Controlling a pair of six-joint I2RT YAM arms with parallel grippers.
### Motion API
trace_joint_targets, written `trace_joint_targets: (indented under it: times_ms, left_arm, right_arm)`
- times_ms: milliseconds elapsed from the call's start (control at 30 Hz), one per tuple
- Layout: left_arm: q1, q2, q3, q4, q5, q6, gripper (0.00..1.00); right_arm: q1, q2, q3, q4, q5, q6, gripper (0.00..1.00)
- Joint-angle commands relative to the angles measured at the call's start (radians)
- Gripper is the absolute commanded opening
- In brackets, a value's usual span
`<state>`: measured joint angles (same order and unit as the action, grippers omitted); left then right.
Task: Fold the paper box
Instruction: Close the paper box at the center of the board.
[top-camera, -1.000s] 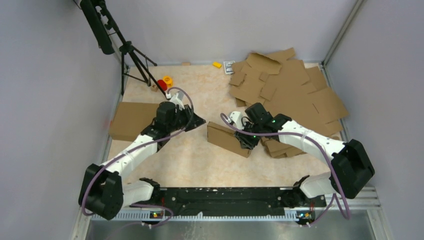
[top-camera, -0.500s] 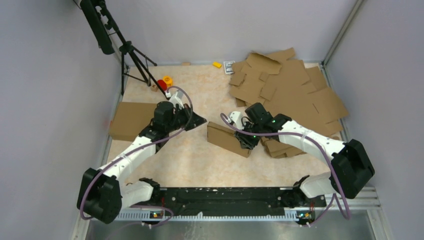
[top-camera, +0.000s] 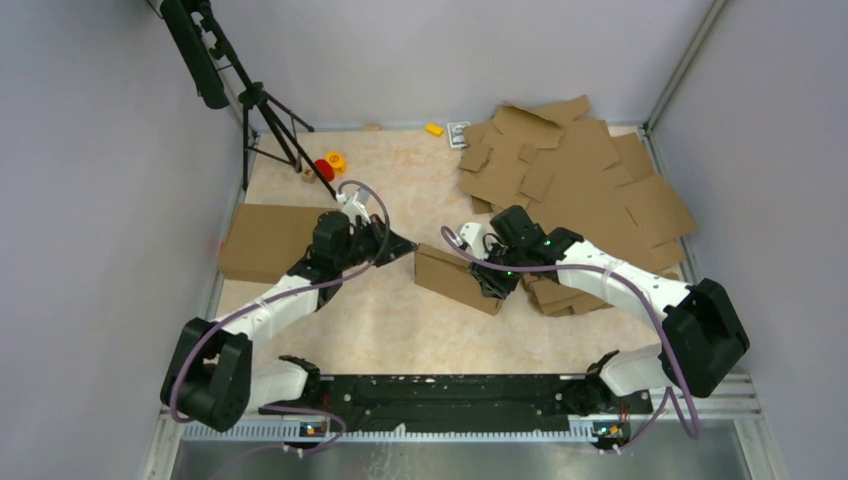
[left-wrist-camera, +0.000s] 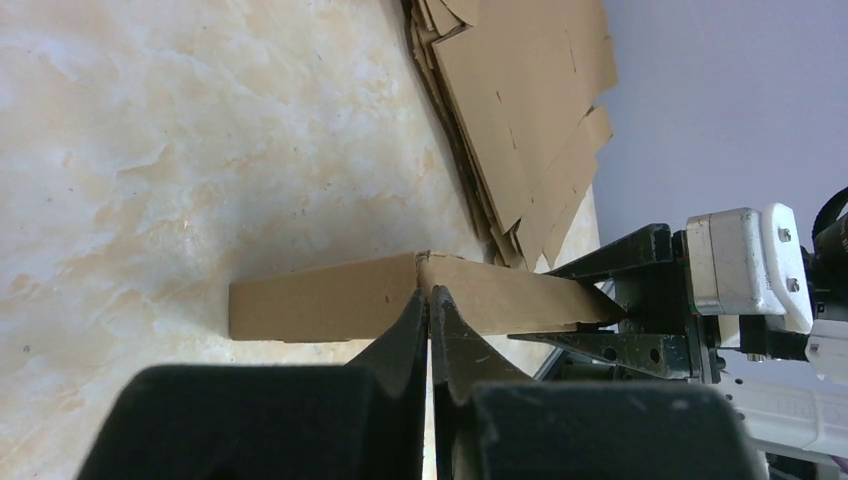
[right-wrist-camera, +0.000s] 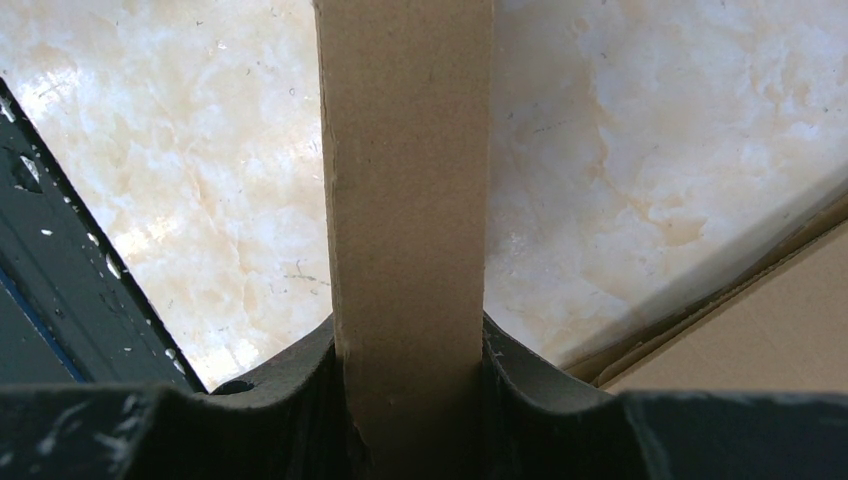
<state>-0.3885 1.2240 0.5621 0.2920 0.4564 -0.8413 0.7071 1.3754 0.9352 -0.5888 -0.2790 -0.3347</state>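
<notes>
The paper box (top-camera: 452, 276) lies near the middle of the table (top-camera: 380, 320). It is a long, low piece of brown cardboard set at a slant, with its left end a little farther away than its right end.

The right gripper (top-camera: 497, 283) grips the box at its right end. In the right wrist view a cardboard wall runs straight up between the two fingers (right-wrist-camera: 300, 370), and both press against it.

The left gripper (top-camera: 400, 243) is just beside the left end of the box. Its fingers are pressed together with nothing between them, and the tips point at the upper edge of the box. I cannot tell if they touch the cardboard.

Behind the right arm, at the far right of the table, is a pile of flat cardboard blanks (top-camera: 575, 175). A flat brown cardboard piece (top-camera: 262, 240) lies at the left edge, beside the left arm. A black tripod (top-camera: 255, 105) stands in the far left corner, with small red and yellow objects (top-camera: 328, 165) near its foot.
</notes>
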Motion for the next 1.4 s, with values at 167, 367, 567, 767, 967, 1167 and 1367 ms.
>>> trace_joint_targets:
  times_ms: [167,367,567,767,967,1167,1367]
  left_arm:
    - [-0.002,-0.088,0.167,-0.198,-0.031,0.116,0.0]
    - [-0.014,-0.022,0.177,-0.165,0.053,0.082,0.0]
    - [-0.013,0.053,0.044,-0.076,0.047,0.051,0.0]
    - [-0.013,0.035,0.062,-0.106,0.054,0.075,0.0]
    - [-0.015,-0.076,0.239,-0.399,-0.046,0.279,0.14]
    - [-0.014,-0.078,0.306,-0.472,-0.014,0.412,0.42]
    - [-0.02,-0.026,0.259,-0.313,0.036,0.405,0.57]
  right_arm:
    - [0.008,-0.006,-0.025,0.012,-0.004,-0.003,0.13]
    - [0.008,-0.003,-0.026,0.018,-0.006,0.002,0.13]
    - [0.009,-0.004,-0.03,0.014,-0.004,0.0,0.13]
    - [0.009,-0.007,-0.023,0.017,-0.003,-0.002,0.13]
    - [0.009,-0.006,-0.024,0.05,-0.014,-0.055,0.13]
    - [0.009,0.003,-0.029,0.088,-0.033,-0.116,0.13]
    - [0.01,0.016,-0.025,0.106,-0.032,-0.128,0.13]
